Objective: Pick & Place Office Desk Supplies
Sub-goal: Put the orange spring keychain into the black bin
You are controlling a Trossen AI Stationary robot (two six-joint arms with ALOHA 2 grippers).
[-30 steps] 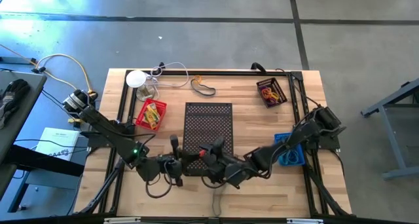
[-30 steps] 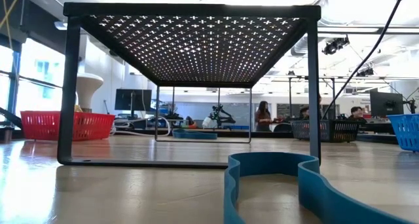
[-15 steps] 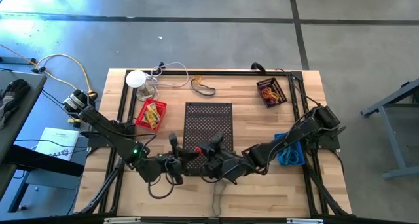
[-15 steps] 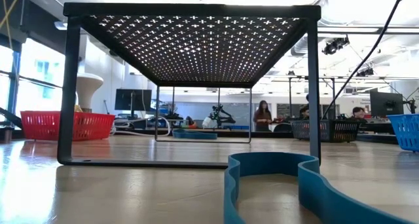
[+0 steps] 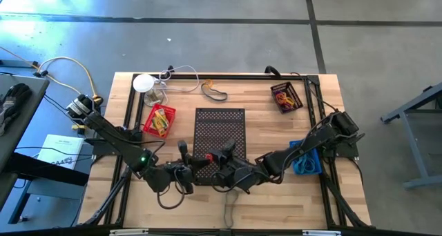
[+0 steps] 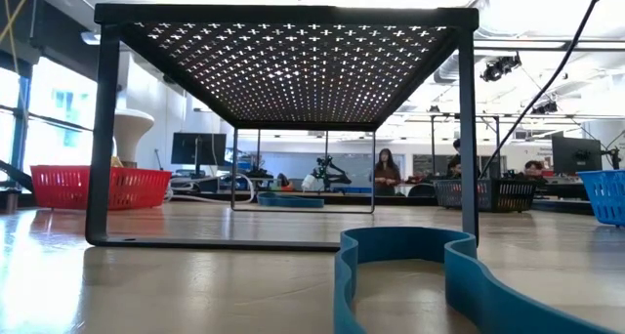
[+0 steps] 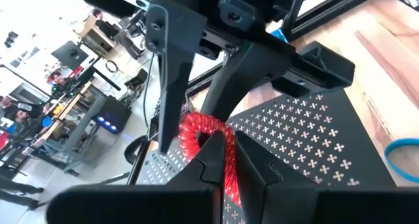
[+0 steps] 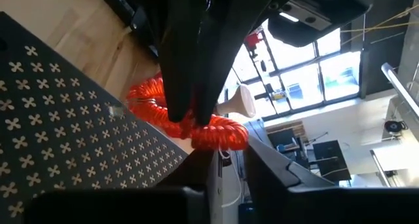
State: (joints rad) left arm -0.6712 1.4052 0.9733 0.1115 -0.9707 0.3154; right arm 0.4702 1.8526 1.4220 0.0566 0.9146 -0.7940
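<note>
High view: both grippers meet over perforated shelf (image 5: 219,129), jaws clenched on red coil (image 7: 208,133).

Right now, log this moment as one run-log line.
left gripper: shut on red coiled loop | right gripper: shut on red coiled loop | place: above black perforated stand | stage: handover

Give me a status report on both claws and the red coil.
Left claw shut on red coil. Right claw pinching the same coil, over the black perforated stand. Nothing in the way.
</note>
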